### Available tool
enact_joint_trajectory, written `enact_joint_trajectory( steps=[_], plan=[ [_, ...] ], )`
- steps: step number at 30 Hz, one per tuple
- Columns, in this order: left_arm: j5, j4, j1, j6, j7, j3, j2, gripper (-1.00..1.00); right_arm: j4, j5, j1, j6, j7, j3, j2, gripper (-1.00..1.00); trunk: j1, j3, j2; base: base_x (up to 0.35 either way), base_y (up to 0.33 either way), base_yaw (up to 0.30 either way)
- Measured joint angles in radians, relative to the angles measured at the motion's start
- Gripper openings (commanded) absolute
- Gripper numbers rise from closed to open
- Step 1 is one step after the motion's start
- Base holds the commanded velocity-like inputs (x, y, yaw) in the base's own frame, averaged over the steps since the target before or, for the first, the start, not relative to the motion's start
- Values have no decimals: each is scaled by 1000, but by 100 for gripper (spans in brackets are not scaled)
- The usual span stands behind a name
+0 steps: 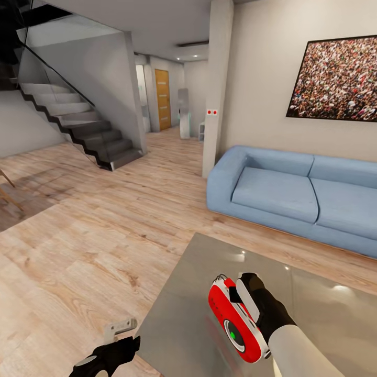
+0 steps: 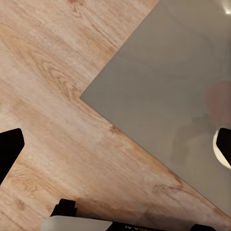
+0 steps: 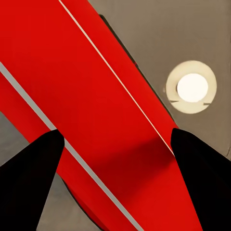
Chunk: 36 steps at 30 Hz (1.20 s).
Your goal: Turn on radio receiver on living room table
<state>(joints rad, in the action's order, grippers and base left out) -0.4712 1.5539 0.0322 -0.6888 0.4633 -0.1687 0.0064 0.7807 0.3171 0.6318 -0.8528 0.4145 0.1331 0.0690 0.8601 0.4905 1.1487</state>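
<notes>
A: Nearest the camera is the right gripper (image 1: pixel 250 301), clamped on the radio receiver (image 1: pixel 233 319), which is tilted above the near part of the table (image 1: pixel 178 303). In the wrist view each black fingertip (image 3: pixel 33 168) flanks the red shell (image 3: pixel 96 120).

B: What could go wrong?

A: By size: the table's top is glossy, hard and grey-beige, so a dropped radio would likely skid or bounce. The radio's shell is smooth, rounded plastic with white trim; tilted as it is, it could slip through the pads. The round dial (image 1: pixel 234 335) glows green at its centre and is small, easy to miss.

B: The other arm?

A: The left gripper (image 1: pixel 118 340) hangs spread wide and empty, over the wood floor (image 2: pixel 57 96) by the table's left edge.
</notes>
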Motion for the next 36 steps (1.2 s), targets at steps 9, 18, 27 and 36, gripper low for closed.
enact_joint_trajectory(
  steps=[9,18,27,36],
  plan=[
    [0,0,0,0,0,0,0,100,0,-2,0,0,0,-1,0,-100,19,16,35,0,0,0],
    [0,0,0,-1,0,0,1,100,0,-1,0,0,1,0,0,-100,54,44,98,0,0,0],
    [0,0,0,-2,0,0,0,100,0,-1,0,-1,1,0,0,-100,88,72,161,0,0,0],
    [0,0,0,-1,0,0,0,100,13,-7,1,-16,1,0,1,-100,115,94,210,0,0,0]
  ],
)
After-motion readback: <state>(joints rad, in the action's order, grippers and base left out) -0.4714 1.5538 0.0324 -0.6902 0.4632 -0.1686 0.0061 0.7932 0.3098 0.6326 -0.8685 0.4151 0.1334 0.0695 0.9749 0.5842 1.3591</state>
